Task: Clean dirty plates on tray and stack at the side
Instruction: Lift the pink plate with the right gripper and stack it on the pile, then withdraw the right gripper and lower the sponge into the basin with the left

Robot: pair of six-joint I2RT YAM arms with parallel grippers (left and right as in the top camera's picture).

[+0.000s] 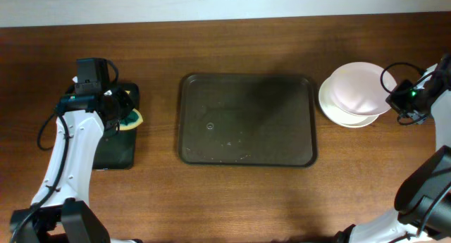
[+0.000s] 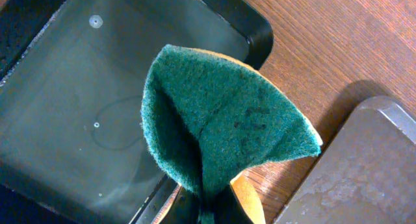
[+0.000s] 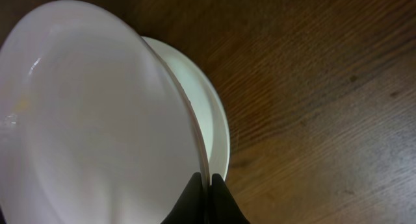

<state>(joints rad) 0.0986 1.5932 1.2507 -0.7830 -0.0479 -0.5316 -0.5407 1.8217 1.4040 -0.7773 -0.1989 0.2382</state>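
The dark brown tray lies mid-table with nothing on it; its corner shows in the left wrist view. My right gripper is shut on the rim of a white plate, holding it tilted just above the stack of white plates right of the tray. In the right wrist view the jaws pinch the held plate's rim, with the lower plate behind. My left gripper is shut on a folded green and yellow sponge over the small black tray.
The small narrow black tray lies at the left, under the left gripper. Bare wooden table surrounds both trays. The right arm's base stands at the lower right, the left arm's base at the lower left.
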